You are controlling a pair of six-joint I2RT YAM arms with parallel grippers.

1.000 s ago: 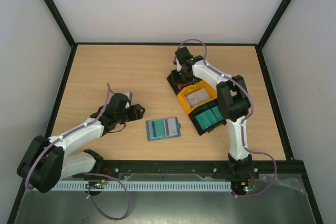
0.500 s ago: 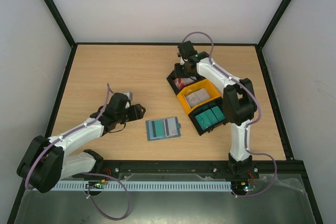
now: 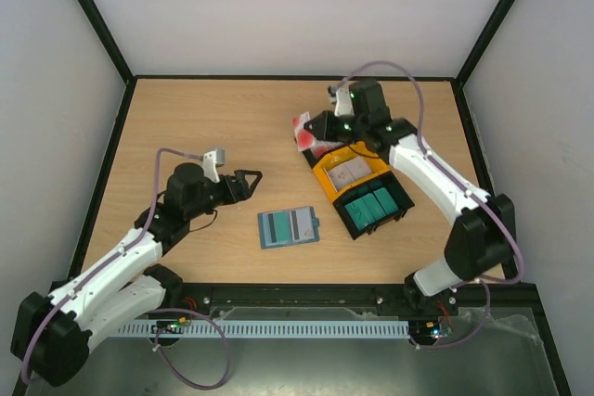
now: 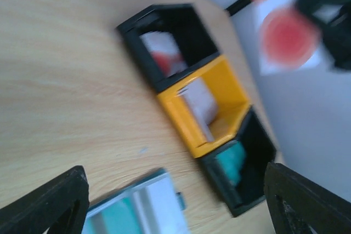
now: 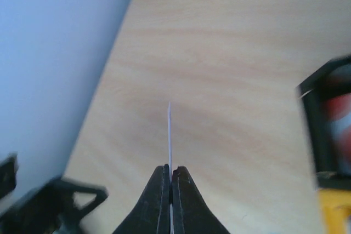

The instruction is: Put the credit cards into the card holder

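Observation:
The card holder lies open and flat on the table, teal with paler slots; the left wrist view catches its edge. My right gripper is shut on a credit card, white with red marks, held in the air left of the black bin. In the right wrist view the card shows edge-on between the closed fingers. Another red-and-white card stands in the black bin. My left gripper is open and empty, left of the card holder.
A three-bin tray stands right of centre: black bin, yellow bin with a pale card, dark-green bin with teal items. A black frame edges the table, with white walls beyond it.
My right gripper has come up out of the black bin with a card and moved left. My left arm has risen and opened wider.

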